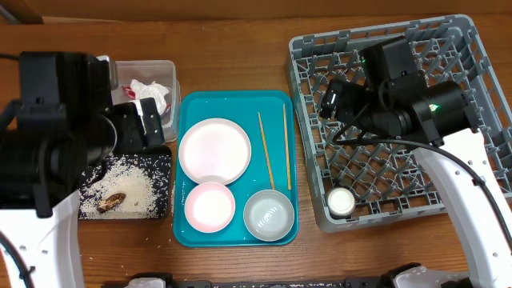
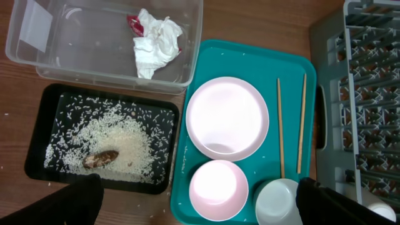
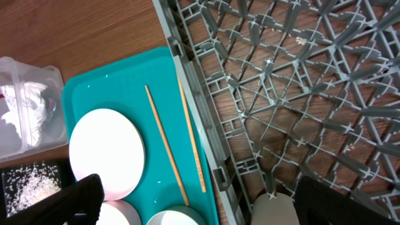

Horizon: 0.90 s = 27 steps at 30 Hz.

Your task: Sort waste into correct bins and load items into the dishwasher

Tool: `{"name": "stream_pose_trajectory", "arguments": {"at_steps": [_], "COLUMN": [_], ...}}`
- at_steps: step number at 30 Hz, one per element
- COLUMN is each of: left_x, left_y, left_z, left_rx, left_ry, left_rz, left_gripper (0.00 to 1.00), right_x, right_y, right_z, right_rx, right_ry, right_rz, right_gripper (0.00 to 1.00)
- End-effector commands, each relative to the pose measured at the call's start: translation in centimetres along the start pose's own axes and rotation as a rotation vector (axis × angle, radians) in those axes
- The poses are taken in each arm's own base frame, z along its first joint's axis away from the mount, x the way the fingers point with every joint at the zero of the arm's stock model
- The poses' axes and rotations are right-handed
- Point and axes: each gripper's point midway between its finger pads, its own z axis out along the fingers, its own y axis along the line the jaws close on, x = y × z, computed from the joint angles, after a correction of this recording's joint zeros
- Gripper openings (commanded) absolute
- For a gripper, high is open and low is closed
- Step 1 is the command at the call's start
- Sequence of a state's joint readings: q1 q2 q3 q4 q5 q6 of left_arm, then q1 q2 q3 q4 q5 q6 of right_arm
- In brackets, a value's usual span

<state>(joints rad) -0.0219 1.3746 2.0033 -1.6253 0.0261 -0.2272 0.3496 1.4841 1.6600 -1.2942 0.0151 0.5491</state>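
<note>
left gripper [image 2: 200,205]: fingers spread wide | right gripper [image 3: 201,203]: fingers spread wide, over grey rack [image 1: 480,50] | small cup [image 1: 342,202] sits in its corner

Left tool [image 2: 200,181] and right tool [image 3: 200,184], jaws wide apart, empty.

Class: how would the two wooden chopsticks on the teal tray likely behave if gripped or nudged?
The chopsticks look thin and wooden, so probably stiff and light. Lying flat on the teal tray, they may slide or roll if nudged. Being long, one pinched near an end would probably tilt.
</note>
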Motion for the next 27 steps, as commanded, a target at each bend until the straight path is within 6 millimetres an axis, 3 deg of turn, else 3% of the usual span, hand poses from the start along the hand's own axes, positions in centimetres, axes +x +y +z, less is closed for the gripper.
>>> {"name": "stream_pose_trajectory", "arguments": {"at_steps": [1, 8, 10, 11, 13, 16, 19, 27], "left_x": [-0.2, -0.3, -2.7, -4.9, -6.8, -7.5, -5.3, 3.6], "left_y": [-0.1, 0.8, 1.7, 1.1, -0.4, -2.0, -1.4, 0.8], "left_z": [-0.3, -0.4, -1.4, -2.3, -3.2, -3.4, -1.5, 4.7], "left_rx": [0.003, -0.049, -0.109, -0.088, -0.023, 0.056, 0.064, 0.104], "left_ry": [-0.013, -0.025, -0.168, -0.296, -0.447, -0.617, -0.662, -0.760], "left_rz": [0.022, 0.030, 0.043, 0.110, 0.210, 0.294, 0.286, 0.208], "left_gripper": [1.00, 1.00, 1.00, 1.00, 1.00, 1.00, 1.00, 1.00], "right_x": [-0.5, -0.5, -0.5, -0.5, -0.5, -0.5, -0.5, -0.5], "right_y": [0.3, 0.3, 0.3, 0.3, 0.3, 0.3, 0.3, 0.3], "right_z": [-0.4, -0.4, -0.4, -0.4, -0.4, -0.4, -0.4, -0.4], "right_rx": [-0.005, -0.005, -0.005, -0.005, -0.005, -0.005, -0.005, -0.005], "right_ry": [-0.023, -0.023, -0.023, -0.023, -0.023, -0.023, -0.023, -0.023], "right_rz": [-0.005, -0.005, -0.005, -0.005, -0.005, -0.005, -0.005, -0.005], "right_gripper": [1.00, 1.00, 1.00, 1.00, 1.00, 1.00, 1.00, 1.00]}}
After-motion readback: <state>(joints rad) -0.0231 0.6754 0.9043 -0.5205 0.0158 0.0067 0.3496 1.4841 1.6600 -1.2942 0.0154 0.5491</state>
